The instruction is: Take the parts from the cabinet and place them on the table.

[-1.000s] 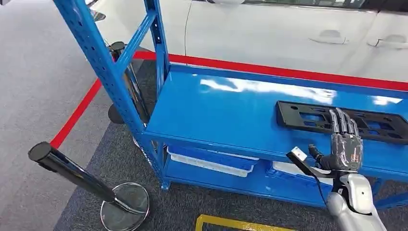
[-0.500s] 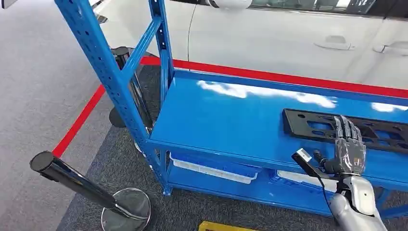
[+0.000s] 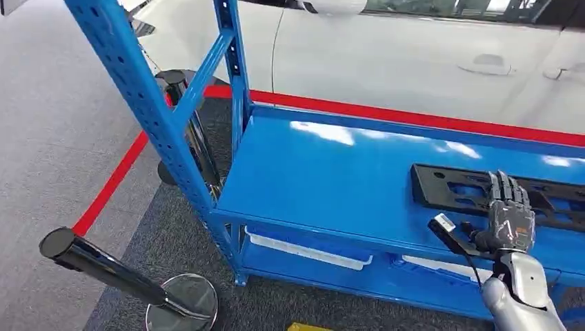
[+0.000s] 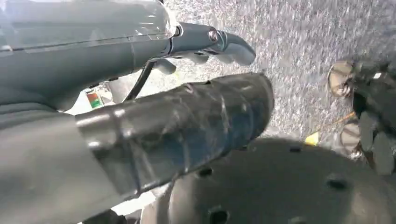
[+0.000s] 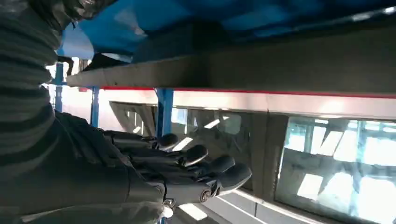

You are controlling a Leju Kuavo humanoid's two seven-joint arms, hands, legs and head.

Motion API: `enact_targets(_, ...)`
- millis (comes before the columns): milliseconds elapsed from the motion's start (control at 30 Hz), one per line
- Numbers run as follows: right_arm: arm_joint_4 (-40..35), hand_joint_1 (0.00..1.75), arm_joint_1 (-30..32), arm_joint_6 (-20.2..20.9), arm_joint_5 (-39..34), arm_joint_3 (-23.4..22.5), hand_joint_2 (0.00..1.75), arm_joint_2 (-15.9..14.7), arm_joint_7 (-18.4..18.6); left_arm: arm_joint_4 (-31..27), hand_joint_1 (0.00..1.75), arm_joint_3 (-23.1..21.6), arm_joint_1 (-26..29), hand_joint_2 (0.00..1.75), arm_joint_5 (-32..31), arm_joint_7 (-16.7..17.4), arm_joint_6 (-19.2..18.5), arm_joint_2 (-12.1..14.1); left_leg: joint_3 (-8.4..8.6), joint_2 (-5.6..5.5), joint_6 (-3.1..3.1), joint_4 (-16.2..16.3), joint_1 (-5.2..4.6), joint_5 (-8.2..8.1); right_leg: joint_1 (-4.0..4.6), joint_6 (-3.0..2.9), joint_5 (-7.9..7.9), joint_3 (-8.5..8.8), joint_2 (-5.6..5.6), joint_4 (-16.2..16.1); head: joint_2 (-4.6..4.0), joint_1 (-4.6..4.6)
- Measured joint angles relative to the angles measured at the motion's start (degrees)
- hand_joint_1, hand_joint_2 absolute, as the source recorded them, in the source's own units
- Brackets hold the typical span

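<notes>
Behind everything you have the white car (image 3: 414,62), its doors running along the far side of a red floor line (image 3: 414,118). In front of that line stands the blue cabinet (image 3: 331,172), with a perforated upright post at its near left corner and a glossy top shelf. On a lower shelf you can see flat white trays (image 3: 310,249) lying under the top one.

To the left of the cabinet, on the grey carpet, a black barrier post (image 3: 103,265) leans toward you from its round chrome base; a second dark post (image 3: 190,131) stands behind the cabinet's upright.

The part you want, a long black plate with cut-out slots (image 3: 455,189), lies flat on the right side of the top shelf, well in from the near edge.

Your right hand (image 3: 510,210) is over the near edge of that plate, fingers stretched forward and flat, holding nothing; you cannot tell whether the fingertips touch the plate. In the right wrist view the fingers (image 5: 196,161) lie straight and side by side.

Your left hand (image 4: 187,116) hangs over speckled floor, thumb and fingers extended with nothing in them.
</notes>
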Motion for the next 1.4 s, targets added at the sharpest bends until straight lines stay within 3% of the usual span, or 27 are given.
enact_targets(33, 0.3, 0.0, -0.1, 0.0, 0.1, -0.1, 1.75, 0.0, 0.1, 0.0, 0.0, -0.1, -0.1, 0.0, 0.1, 0.0, 0.0, 0.2, -0.14, 0.12, -0.43, 0.2, -0.12, -0.58, -0.76, -0.3, 0.17, 0.59, -0.07, -0.7, 0.0, 0.0)
enact_targets(67, 0.6, 0.0, -0.2, 0.2, 0.4, -0.1, 1.75, 0.0, 0.3, 0.0, 0.0, -0.2, -0.1, 0.0, 0.2, 0.0, -0.1, 0.2, -0.45, 0.25, -0.88, 1.9, 0.0, -1.3, -0.76, -0.46, 0.1, 1.05, -0.01, -1.0, 0.0, 0.0)
enact_targets(100, 0.9, 0.0, -0.6, 0.4, 0.8, -0.1, 1.75, 0.0, 0.6, 0.0, 0.0, -0.2, -0.1, 0.0, 0.4, 0.0, -0.2, 0.2, -2.21, 0.27, -1.2, 5.2, 0.16, -2.83, -0.79, -0.8, -0.08, 1.24, -0.08, -1.0, 0.0, 0.0)
enact_targets(200, 2.5, 0.0, -1.5, -0.2, 4.3, -0.1, 1.75, 0.0, 3.7, 0.0, 0.0, -0.2, -0.1, 0.0, 0.5, 0.0, -0.3, 0.2, -9.73, 0.29, -1.83, 17.5, 0.7, -6.88, -0.78, -1.17, -0.64, 1.83, -0.23, -1.0, 0.0, 0.0)
enact_targets(233, 3.6, 0.0, -2.1, -0.3, 6.3, -0.1, 1.75, 0.0, 5.6, 0.0, 0.0, -0.3, -0.1, 0.0, 0.5, 0.0, -0.3, 0.2, -11.1, 0.32, -1.99, 18.9, 0.85, -6.21, -0.83, -1.11, -0.83, 2.08, -0.21, -1.0, 0.0, 0.0)
enact_targets(267, 4.4, 0.0, -2.5, -0.3, 7.7, 0.0, 1.75, 0.0, 6.9, 0.0, 0.0, -0.3, 0.0, 0.0, 0.5, 0.0, -0.3, 0.2, -10.95, 0.34, -2.04, 17.7, 0.98, -4.45, -0.87, -1.06, -1.04, 2.42, -0.17, -1.0, 0.0, 0.0)
enact_targets(333, 7.2, 0.0, -3.9, -0.3, 10.4, 0.0, 1.75, -0.6, 9.7, 0.0, 0.0, -0.3, 0.0, 0.0, 0.6, -0.1, -0.4, 0.2, -7.11, 0.38, -1.82, 8.1, 1.06, 2.1, -1.02, -0.59, -1.75, 3.44, -0.06, -0.8, 0.0, 0.0)
enact_targets(367, 8.3, 1.54, -4.4, -0.3, 11.2, 0.0, 1.75, -1.0, 10.9, 0.0, 0.0, -0.3, 0.0, 0.0, 0.6, -0.1, -0.4, 0.2, -5.07, 0.43, -1.58, 3.4, 1.06, 4.36, -1.06, -0.3, -2.12, 3.83, -0.07, -0.7, 0.0, 0.0)
enact_targets(400, 9.3, 1.75, -4.7, 0.0, 11.9, -0.1, 1.75, -1.3, 12.0, 0.0, 0.0, -0.3, 0.1, 0.0, 0.7, 0.0, -0.4, 0.2, -3.94, 0.39, -1.36, 1.4, 0.73, 3.39, -0.65, 0.3, -2.6, 3.78, -0.05, -0.4, 0.0, 0.0)
enact_targets(500, 11.2, 1.75, -4.9, 0.5, 12.1, -0.2, 1.75, -2.3, 12.9, 0.0, 0.0, -0.3, 0.1, 0.0, 0.7, 0.1, -0.4, 0.2, -4.0, 0.18, -0.5, 1.0, 0.57, 3.44, -0.83, 1.17, -2.49, 3.82, -0.16, -0.9, 0.0, 0.0)
enact_targets(567, 11.8, 1.75, -4.8, 0.4, 12.0, -0.6, 1.75, -2.6, 12.0, 0.0, 0.0, -0.4, 0.2, 0.0, 0.9, -0.4, -0.5, 0.1, -4.0, 0.15, -0.81, 0.7, 0.66, 3.7, -0.83, -0.43, -2.49, 3.8, -0.16, -0.7, 0.0, 0.0)
enact_targets(767, 11.8, 1.75, -3.9, 0.8, 11.0, -0.7, 1.75, -2.6, 11.1, 0.0, 0.0, -0.5, 0.1, 0.0, 1.0, -1.5, -0.6, 0.1, -3.89, 0.14, -0.27, 0.7, 0.39, 3.34, -0.94, -0.38, -2.42, 4.17, -0.18, -1.5, 0.0, 0.02)
enact_targets(933, 10.9, 1.75, -2.6, 0.7, 8.9, -1.2, 1.75, -2.8, 9.0, 0.0, 0.0, -0.7, 0.1, 0.0, 1.1, -1.6, -0.4, 0.2, -3.76, 0.19, -0.08, 0.7, 0.32, 3.21, -1.02, 0.96, -2.47, 4.33, -0.18, -1.7, 0.0, 0.0)
enact_targets(1167, 9.8, 1.75, -1.7, 1.6, 7.9, -1.4, 1.75, -2.9, 7.9, 0.0, 0.0, -0.7, 0.1, 0.0, 1.3, -1.7, -0.4, 0.2, -3.52, 0.19, -0.09, 0.7, 0.46, 3.22, -0.88, 1.21, -2.52, 4.47, -0.19, -1.7, 0.0, 0.0)
enact_targets(1200, 9.4, 1.75, -1.4, 1.8, 7.6, -1.4, 1.75, -3.0, 7.6, 0.0, 0.0, -0.7, 0.1, 1.75, 1.4, -1.7, -0.4, 0.2, -3.49, 0.19, -0.09, 0.7, 0.48, 3.21, -0.86, 1.23, -2.54, 4.49, -0.19, -1.6, 0.0, 0.0)
enact_targets(1400, 4.7, 1.75, 1.3, 3.6, 5.2, -1.7, 1.75, -3.3, 4.7, 0.0, 0.0, -0.7, 0.1, 1.75, 2.4, -2.4, -1.7, 0.2, -3.4, 0.23, -0.13, 0.7, 0.55, 3.2, -0.79, 1.26, -2.59, 4.54, -0.17, -1.5, 0.0, 0.0)
